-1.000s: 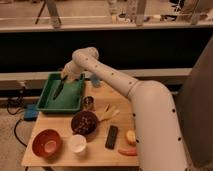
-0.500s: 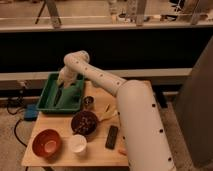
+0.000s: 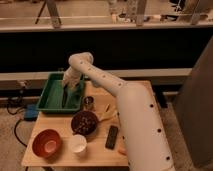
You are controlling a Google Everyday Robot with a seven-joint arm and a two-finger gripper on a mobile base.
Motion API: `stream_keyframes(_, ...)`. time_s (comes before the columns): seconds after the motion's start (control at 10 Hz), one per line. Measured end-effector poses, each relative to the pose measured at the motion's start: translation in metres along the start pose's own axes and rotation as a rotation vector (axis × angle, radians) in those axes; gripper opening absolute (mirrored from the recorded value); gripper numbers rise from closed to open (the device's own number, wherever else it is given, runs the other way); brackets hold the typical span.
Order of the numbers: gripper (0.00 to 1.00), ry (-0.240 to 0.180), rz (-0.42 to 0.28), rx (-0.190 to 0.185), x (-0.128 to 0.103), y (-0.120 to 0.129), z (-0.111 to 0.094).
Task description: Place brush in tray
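The white arm rises from the lower right, bends at an elbow above the far edge of the wooden surface [image 3: 95, 145], and turns down and to the left so that the claw [image 3: 69, 86] hangs over the green tray [image 3: 48, 102]. Below the claw a slim dark brush [image 3: 66, 96] lies inside the tray, its long axis running from the claw down toward the tray's near rim, roughly upright in the frame. Which end carries the bristles cannot be told. Whether the claw is wide, narrow, or gripping the brush cannot be told.

The tray sits at the far left corner of the surface, its left rim close to the surface edge. Left of the claw the tray floor is bare green. Just right of the claw, outside the tray's right rim, stands a small metal cup [image 3: 88, 102]. Nearer than the claw are a dark bowl [image 3: 84, 122], a red bowl [image 3: 47, 143], a white cup [image 3: 77, 144], and a flat black bar [image 3: 112, 137].
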Motion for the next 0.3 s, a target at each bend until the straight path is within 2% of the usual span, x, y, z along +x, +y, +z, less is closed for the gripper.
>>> stream_keyframes(0.3, 0.8, -0.014, 0.005, -0.017, -0.0002, 0.004, 0.0021)
